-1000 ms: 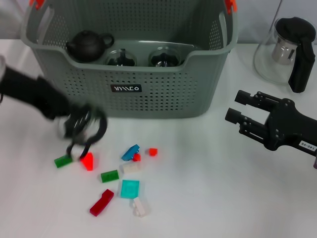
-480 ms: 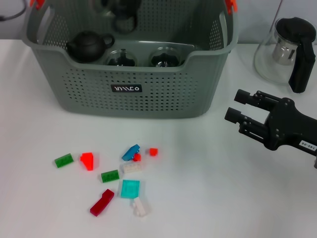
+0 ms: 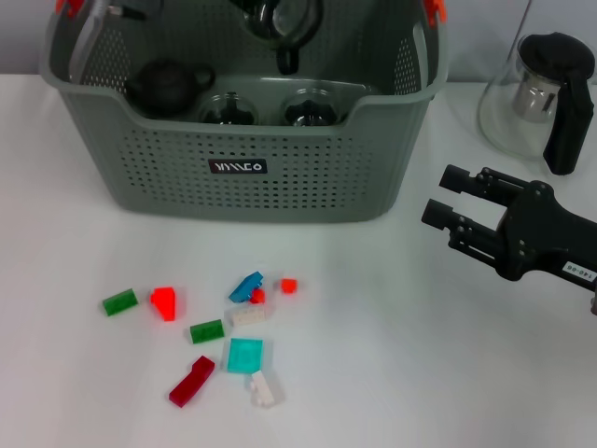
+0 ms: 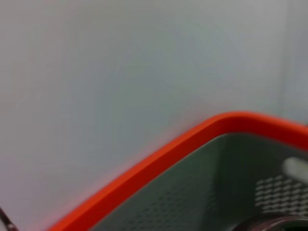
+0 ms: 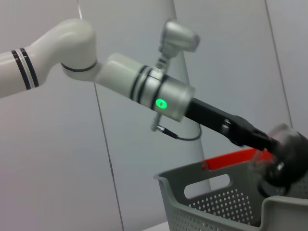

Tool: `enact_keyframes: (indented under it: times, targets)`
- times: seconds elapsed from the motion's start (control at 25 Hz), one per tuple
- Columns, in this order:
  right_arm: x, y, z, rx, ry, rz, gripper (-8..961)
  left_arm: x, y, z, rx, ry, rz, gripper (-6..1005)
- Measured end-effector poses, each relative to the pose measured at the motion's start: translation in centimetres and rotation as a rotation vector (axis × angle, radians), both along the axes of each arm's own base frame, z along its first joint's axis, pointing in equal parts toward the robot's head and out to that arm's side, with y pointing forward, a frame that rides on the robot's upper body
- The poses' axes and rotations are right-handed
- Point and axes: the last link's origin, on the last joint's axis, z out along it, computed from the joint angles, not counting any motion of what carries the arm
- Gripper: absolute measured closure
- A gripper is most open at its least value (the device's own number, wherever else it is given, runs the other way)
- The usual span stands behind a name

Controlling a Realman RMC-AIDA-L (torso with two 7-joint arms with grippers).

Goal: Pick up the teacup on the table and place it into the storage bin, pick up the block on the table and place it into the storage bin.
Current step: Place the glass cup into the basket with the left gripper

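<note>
The storage bin (image 3: pixel 242 140) is sitting at the worktop's (image 3: pixel 392 373) far edge. The left gripper (image 3: pixel 280 23) is hanging over it; whether its jaws are holding a teacup, I cannot tell. The right gripper (image 3: pixel 448 201) is waiting beside it, jaws apart. A drop could strike the glassware (image 3: pixel 227 109) inside. The bin's black label (image 3: pixel 237 166) is unreadable.

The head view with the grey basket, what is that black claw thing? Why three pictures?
It's a robot with two arms. That picture comes from a camera on its head; the other two come from cameras on its wrists. The white table holds a grey storage bin, small coloured blocks and a glass jug. The left end effector is over the bin; what it holds is too blurred to tell. The right end effector hovers open beside the bin, empty.
</note>
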Motion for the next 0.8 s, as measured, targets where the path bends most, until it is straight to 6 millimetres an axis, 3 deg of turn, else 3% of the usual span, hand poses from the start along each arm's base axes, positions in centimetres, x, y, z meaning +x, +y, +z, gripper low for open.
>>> enact_keyframes:
  times: [0.32,0.64,0.72,0.8]
  targets:
    - [0.1,0.0,0.2,0.005,0.004,-0.006,376,-1.0,0.7,-6.1,0.049,0.271,-0.083,895]
    - [0.0,0.1,0.2,0.006,0.006,-0.005,376,-1.8,0.9,-7.3,0.023,0.312,-0.076,869]
    - [0.1,0.1,0.2,0.006,0.007,-0.005,376,-1.6,0.9,-7.0,0.034,0.297,-0.074,639]
    - [0.2,0.0,0.2,0.006,0.006,-0.008,376,-1.2,0.6,-6.0,0.059,0.248,-0.062,554]
